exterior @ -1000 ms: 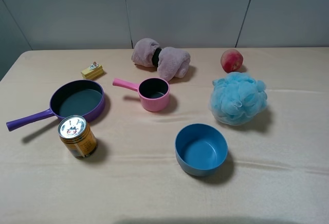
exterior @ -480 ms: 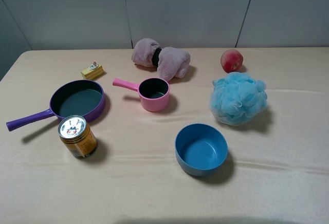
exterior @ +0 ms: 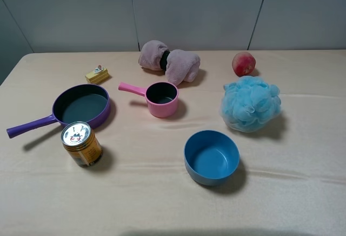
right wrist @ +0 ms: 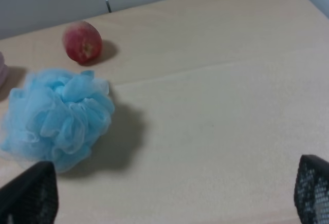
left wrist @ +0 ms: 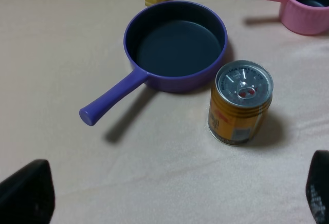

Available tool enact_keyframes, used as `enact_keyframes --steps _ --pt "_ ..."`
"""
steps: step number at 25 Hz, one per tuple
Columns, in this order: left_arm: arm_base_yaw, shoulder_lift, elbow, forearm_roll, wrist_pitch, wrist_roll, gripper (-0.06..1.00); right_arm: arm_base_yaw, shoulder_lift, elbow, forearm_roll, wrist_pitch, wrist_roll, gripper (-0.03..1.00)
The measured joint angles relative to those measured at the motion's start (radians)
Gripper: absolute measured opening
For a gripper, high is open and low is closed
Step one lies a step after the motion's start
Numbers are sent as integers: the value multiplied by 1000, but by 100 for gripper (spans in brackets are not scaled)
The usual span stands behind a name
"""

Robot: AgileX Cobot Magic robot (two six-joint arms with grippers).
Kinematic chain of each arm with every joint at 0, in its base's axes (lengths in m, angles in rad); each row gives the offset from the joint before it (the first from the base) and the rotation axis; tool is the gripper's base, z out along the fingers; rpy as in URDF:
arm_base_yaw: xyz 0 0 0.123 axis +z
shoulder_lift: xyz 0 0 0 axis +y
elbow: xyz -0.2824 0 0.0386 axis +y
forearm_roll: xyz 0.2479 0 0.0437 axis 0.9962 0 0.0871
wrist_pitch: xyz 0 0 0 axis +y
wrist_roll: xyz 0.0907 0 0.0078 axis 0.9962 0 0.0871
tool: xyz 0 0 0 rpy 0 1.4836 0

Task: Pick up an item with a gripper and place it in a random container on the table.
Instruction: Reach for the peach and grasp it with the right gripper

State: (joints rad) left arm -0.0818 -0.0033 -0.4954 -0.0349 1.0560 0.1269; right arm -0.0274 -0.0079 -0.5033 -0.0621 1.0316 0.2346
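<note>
The red-pink peach [exterior: 244,63] sits at the back right of the beige table [exterior: 303,192], just behind the blue bath sponge [exterior: 250,104]; it also shows in the right wrist view [right wrist: 81,41]. The pink saucepan-shaped cup [exterior: 161,99] stands near the table's middle, handle pointing left, and shows partly in the left wrist view [left wrist: 303,3]. Neither arm shows in the exterior view. My left gripper [left wrist: 172,203] is open and empty, short of the purple pan and the can. My right gripper [right wrist: 169,198] is open and empty, short of the sponge and far from the peach.
A purple pan [exterior: 81,106] with a long handle lies at the left, with an orange can [exterior: 81,143] in front of it. A blue bowl [exterior: 211,156] stands front centre. A small yellow block [exterior: 97,74] and a bundled mauve cloth [exterior: 169,61] lie at the back.
</note>
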Motion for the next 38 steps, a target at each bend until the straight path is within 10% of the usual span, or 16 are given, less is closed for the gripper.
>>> enact_keyframes --steps 38 --pt "0 0 0 0 0 0 99 18 1026 -553 78 -152 -221 69"
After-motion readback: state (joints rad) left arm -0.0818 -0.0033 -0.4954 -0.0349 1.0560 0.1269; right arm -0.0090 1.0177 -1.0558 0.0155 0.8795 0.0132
